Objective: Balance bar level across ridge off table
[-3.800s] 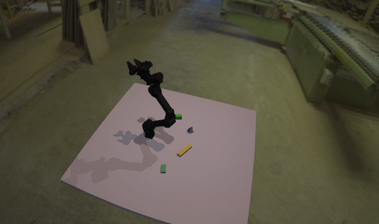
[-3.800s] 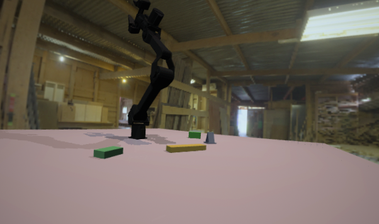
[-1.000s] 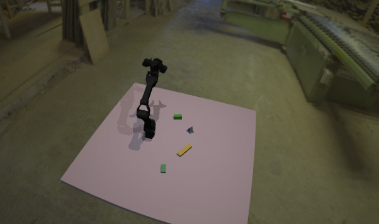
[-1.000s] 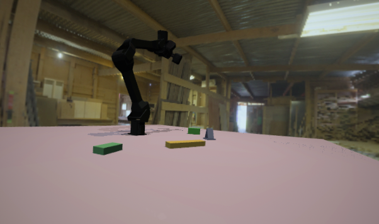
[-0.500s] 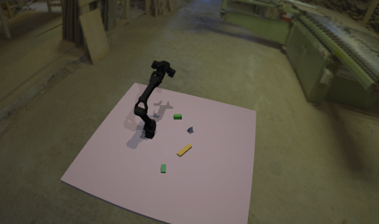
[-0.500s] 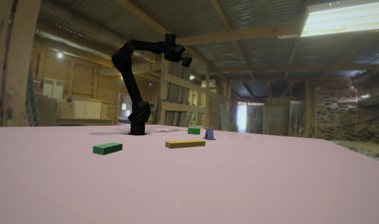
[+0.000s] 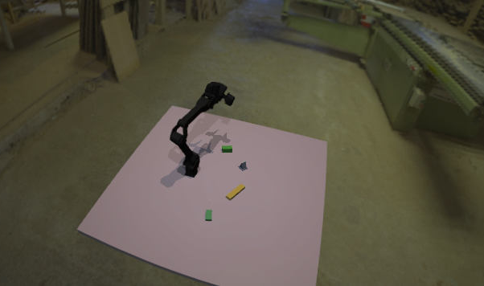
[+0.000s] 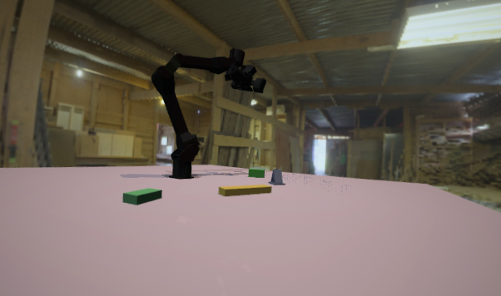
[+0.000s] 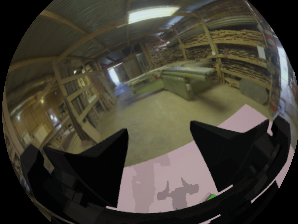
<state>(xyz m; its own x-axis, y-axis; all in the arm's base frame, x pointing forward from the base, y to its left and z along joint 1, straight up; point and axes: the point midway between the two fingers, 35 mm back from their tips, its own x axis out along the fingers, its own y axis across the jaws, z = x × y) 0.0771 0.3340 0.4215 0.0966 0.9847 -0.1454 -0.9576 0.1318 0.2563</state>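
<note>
Matt surfaces throughout, with rougher material beyond the counter.

The counter [image 7: 269, 241] looks like a smooth, matt pale-pink sheet with no gloss. The arm [image 8: 171, 104] is matt black, like hard plastic or painted metal, and its fingers look the same flat black. The bar [image 7: 235, 191] is an even, matt yellow, smooth-faced; the ridge [image 7: 243, 165] is dull grey. Two green blocks [image 7: 208, 214] [image 7: 227, 149] are plain and unshiny. The floor [image 7: 370, 193] resembles rough, stained concrete. At the upper left of the top view leans a wooden board [image 7: 121, 46]; at the upper right stands a machine [image 7: 414, 76] of dusty green-painted metal.
</note>
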